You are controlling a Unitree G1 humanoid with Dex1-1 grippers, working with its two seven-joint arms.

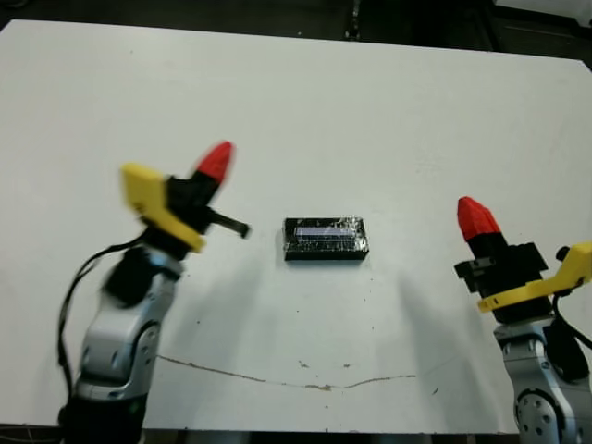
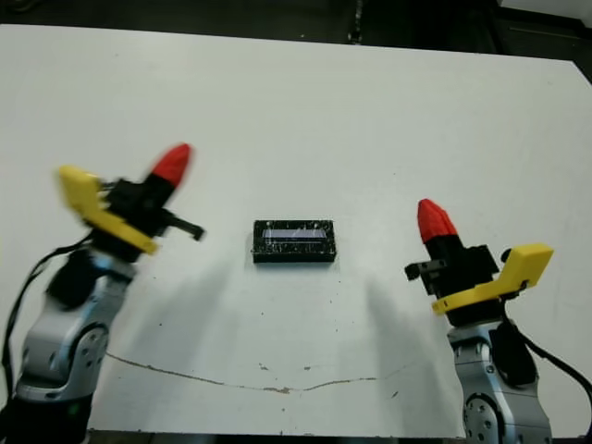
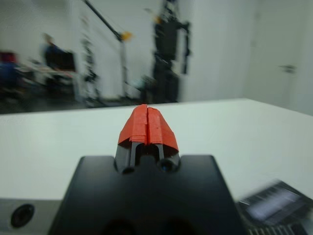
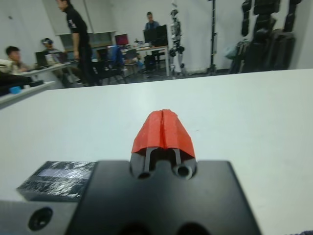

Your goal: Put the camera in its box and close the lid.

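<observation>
Lid (image 1: 325, 238) sat closed over the box in the middle of the white table (image 1: 305, 111), pale stripe up. Left gripper (image 3: 147, 125) and right gripper (image 4: 163, 129) stood well apart on either side of it, fingers pressed together, holding nothing.

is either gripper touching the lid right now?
No. The lid lies alone mid-table, left gripper and right gripper raised clear on either side.
</observation>
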